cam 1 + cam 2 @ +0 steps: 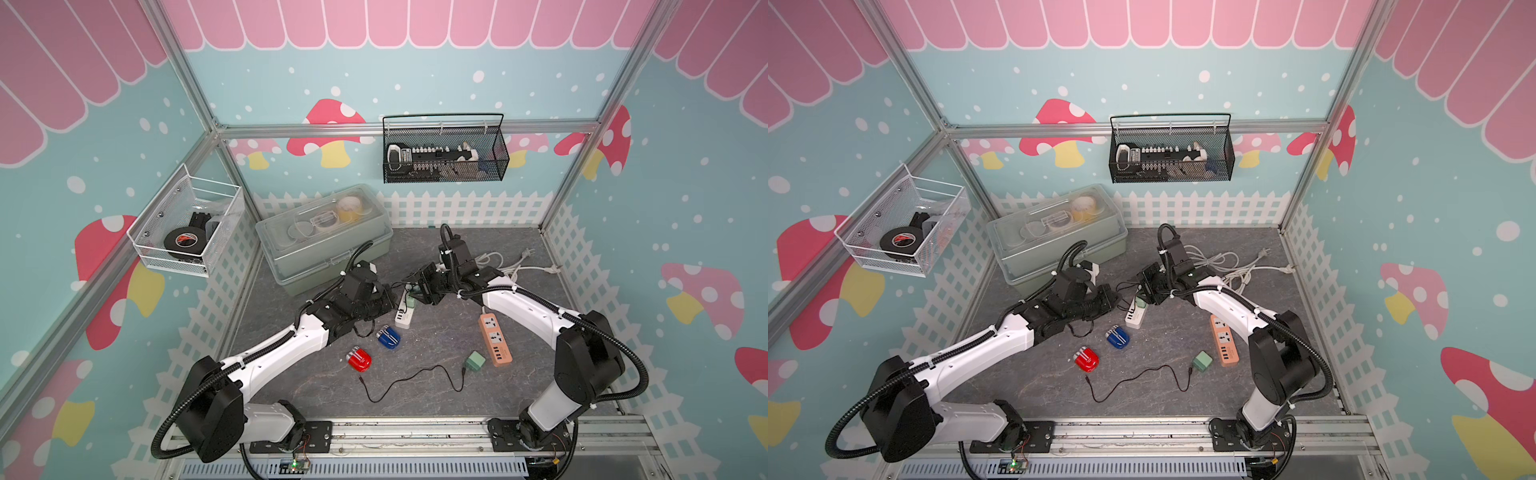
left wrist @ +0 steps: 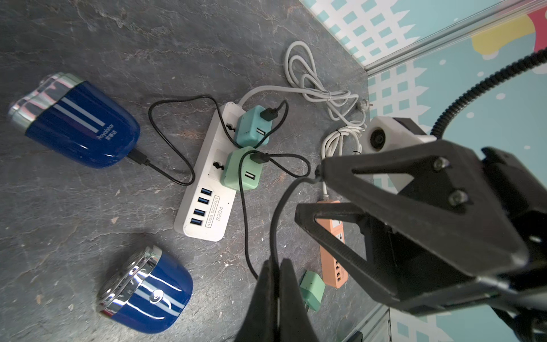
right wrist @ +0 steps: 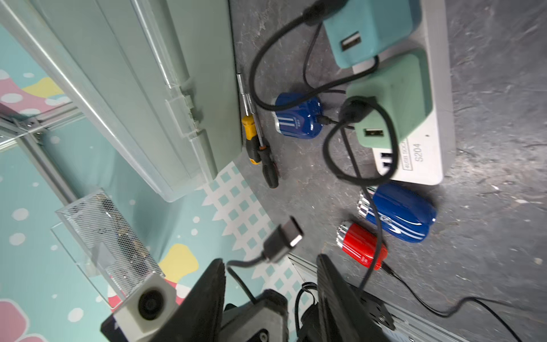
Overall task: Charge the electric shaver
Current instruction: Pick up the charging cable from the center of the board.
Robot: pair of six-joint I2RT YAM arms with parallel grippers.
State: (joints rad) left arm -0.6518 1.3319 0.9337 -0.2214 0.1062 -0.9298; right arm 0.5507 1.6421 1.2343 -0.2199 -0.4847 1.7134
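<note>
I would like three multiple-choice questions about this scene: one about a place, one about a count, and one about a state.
1. Where does the red shaver lie?
A. in the wall basket
B. on the table, near a blue shaver
C. inside the plastic box

2. How many adapters sit in the white power strip?
A. one
B. two
C. four

3. The left hand is:
A. wide open
B. shut on the black cable
C. shut on a shaver

Answers:
1 B: it rests on the grey surface.
2 B: a teal adapter and a green adapter.
3 B: its fingers pinch the cable.
</note>
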